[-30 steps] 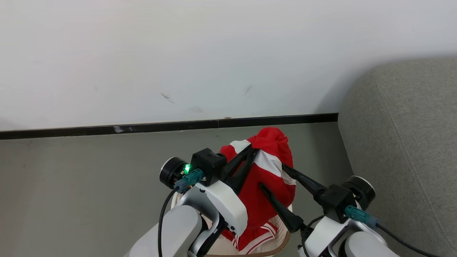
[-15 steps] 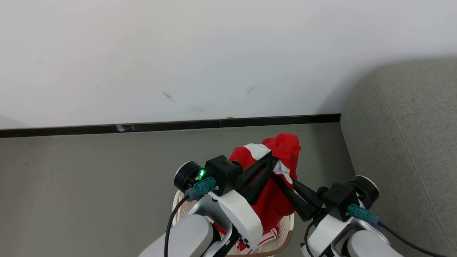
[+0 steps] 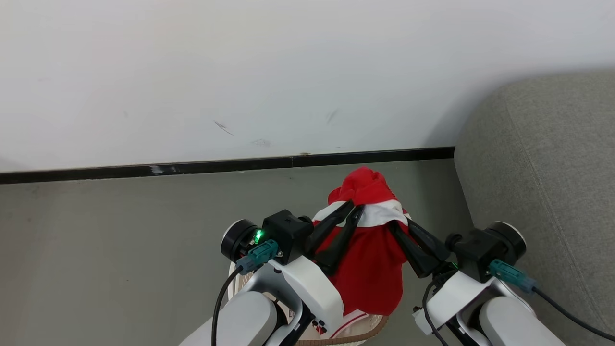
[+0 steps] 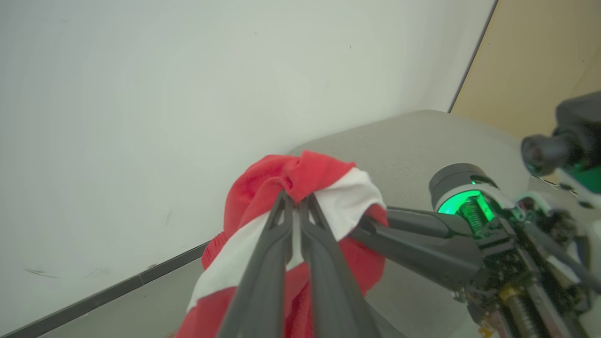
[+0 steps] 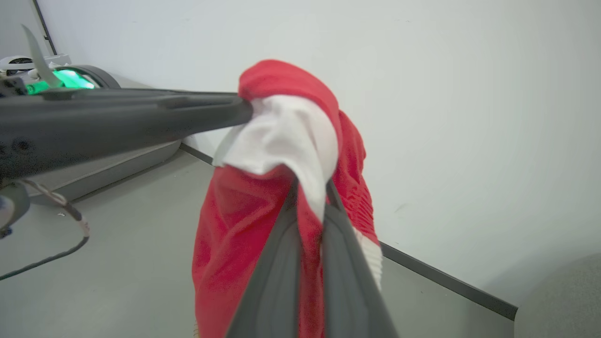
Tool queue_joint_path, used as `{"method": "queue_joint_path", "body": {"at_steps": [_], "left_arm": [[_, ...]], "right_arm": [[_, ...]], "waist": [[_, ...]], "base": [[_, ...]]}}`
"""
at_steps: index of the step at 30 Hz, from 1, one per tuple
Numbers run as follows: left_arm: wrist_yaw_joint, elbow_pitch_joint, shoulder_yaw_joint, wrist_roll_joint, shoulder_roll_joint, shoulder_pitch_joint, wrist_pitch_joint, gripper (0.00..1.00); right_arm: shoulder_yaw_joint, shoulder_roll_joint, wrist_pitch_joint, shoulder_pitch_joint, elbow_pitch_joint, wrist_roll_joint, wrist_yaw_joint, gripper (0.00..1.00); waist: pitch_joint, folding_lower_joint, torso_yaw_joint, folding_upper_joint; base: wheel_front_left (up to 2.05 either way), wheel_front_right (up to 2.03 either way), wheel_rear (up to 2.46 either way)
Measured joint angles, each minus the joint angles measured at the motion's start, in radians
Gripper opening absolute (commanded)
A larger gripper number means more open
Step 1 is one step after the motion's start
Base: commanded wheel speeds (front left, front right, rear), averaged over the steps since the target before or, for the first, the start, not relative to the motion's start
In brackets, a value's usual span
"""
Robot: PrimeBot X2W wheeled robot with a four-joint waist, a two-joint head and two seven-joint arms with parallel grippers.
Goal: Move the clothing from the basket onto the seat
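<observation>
Red clothing [image 3: 372,269] with a white band hangs from both hands over the basket [image 3: 336,340]; a striped piece [image 3: 353,321] lies in the basket. Left hand [image 3: 355,206] is clamped on the band's left end, right hand [image 3: 399,222] on its right end, tips near each other. Grey seat [image 3: 543,168] is just right of the basket, apart from the clothing. Basket sits on the floor [image 3: 120,240] near the wall [image 3: 240,72].

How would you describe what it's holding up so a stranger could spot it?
Find the grey seat by the white wall. Left of it stands a cream basket; above that hangs the clothing, pinched by the left gripper and right gripper. Amid grey and white, it is bright red with a white band.
</observation>
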Motion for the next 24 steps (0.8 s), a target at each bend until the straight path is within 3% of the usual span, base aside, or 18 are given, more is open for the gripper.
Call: {"method": "queue_joint_path", "body": {"at_steps": [24], "left_arm": [[0.007, -0.049, -0.018, 0.02, 0.059, 0.062, -0.002, 1.0]], "right_arm": [[-0.111, -0.023, 0.0, 0.022, -0.027, 0.0, 0.0, 0.0]], "waist": [[-0.001, 0.0, -0.035, 0.0]], "base": [[0.0, 0.0, 0.0]]}}
